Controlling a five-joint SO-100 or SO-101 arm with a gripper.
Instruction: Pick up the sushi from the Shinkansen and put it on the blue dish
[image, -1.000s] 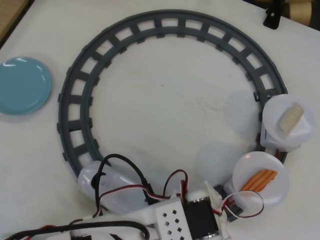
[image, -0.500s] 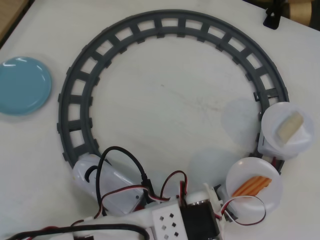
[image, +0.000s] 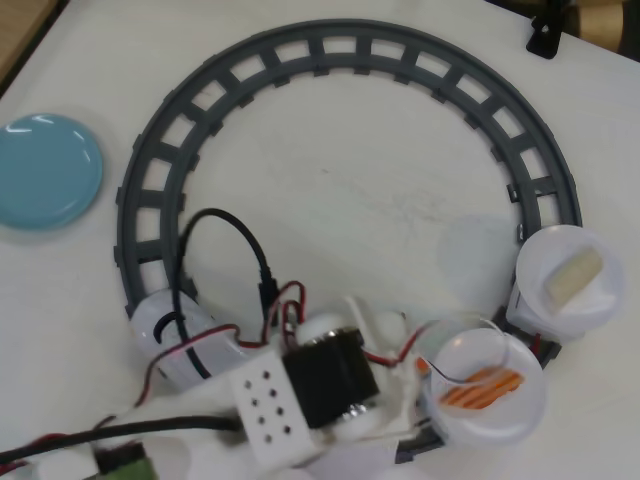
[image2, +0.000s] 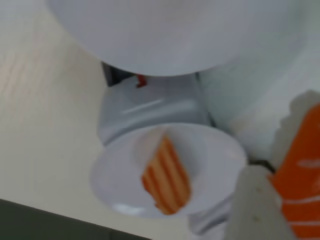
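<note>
The white worktop (image: 330, 200) fills the overhead view, and on it lies a grey ring of toy track (image: 150, 190), hidden at the bottom where the robot arm (image: 300, 395) reaches in from about seven o'clock, trailing red and black wires. The Shinkansen (image: 165, 335) sits on the track at about eight o'clock, its rounded white nose partly under a black cable. Behind the arm, at about four o'clock, rides a car carrying a round white plate (image: 485, 420), and on that plate lies a piece of sushi (image: 482, 387), orange with pale stripes, lengthwise across the dish; a thin wire loops over the plate's upper edge. Another white plate (image: 560, 315) follows at three o'clock, bearing a cream-white piece (image: 573, 275). The blue dish (image: 45, 170) rests off the track at nine o'clock, well apart from the train, with nothing on it.

From the wrist view the sushi (image2: 167, 177) appears blurred in the middle of its plate (image2: 120, 170), the car's pale body behind it at twelve o'clock. At four o'clock in that view another piece of sushi, orange with white stripes, is held against a whitish finger of the gripper (image2: 272, 172), both clear of the sushi on the plate. The jaws hold this orange piece; how wide they stand I cannot tell from either view.
</note>
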